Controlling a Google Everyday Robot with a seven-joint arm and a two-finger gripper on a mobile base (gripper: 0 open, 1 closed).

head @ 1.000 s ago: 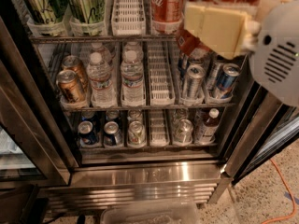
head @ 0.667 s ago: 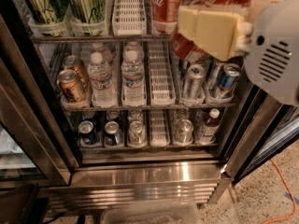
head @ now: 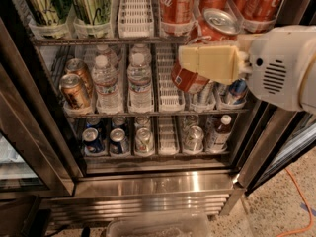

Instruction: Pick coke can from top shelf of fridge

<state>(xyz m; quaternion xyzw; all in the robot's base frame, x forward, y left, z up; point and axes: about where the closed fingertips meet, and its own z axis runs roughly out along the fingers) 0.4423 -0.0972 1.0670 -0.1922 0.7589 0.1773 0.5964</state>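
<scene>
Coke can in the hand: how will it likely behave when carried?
The coke can, tilted in the hand just below the top shelf, looks rigid but probably dents if squeezed hard. Its smooth round wall may slip, or roll once released.

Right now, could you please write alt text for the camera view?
The gripper, at upper right before the open fridge, holds a tilted coke can in its jaws, in front of the top shelf, where more red cans stand.

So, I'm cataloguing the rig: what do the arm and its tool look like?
The tool, at upper right in front of the fridge, has blocky pale-yellow fingers. Behind it the arm is a rounded white housing with a slotted vent and a dark screw hole. No cables or markings show.
</scene>
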